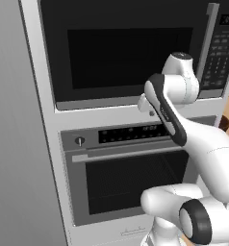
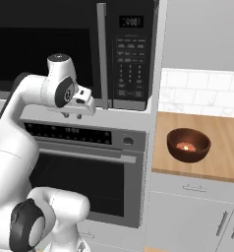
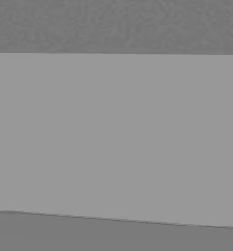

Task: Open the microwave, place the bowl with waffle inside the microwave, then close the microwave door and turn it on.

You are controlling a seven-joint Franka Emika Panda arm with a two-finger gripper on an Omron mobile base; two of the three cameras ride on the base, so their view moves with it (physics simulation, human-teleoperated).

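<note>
The microwave (image 2: 65,49) is built in above the oven, and the microwave door (image 1: 131,48) of black glass is shut flush. Its vertical silver handle (image 2: 102,54) runs beside the dark keypad (image 2: 131,64). My gripper (image 2: 87,106) sits at the door's lower edge, just left of the handle's bottom end and pointing at the front. Its fingers are apart, and the hand view is a close flat grey surface. The reddish-brown bowl (image 2: 188,145) stands on the wooden counter (image 2: 217,133) to the right, with the small orange waffle (image 2: 187,146) inside.
Below the microwave is a silver oven (image 2: 89,172) with a horizontal handle (image 1: 131,153) and a knob (image 2: 128,141). A tall grey panel (image 1: 15,144) borders the left side. Grey cabinet drawers (image 2: 192,211) sit under the counter, and white tile (image 2: 202,91) backs it.
</note>
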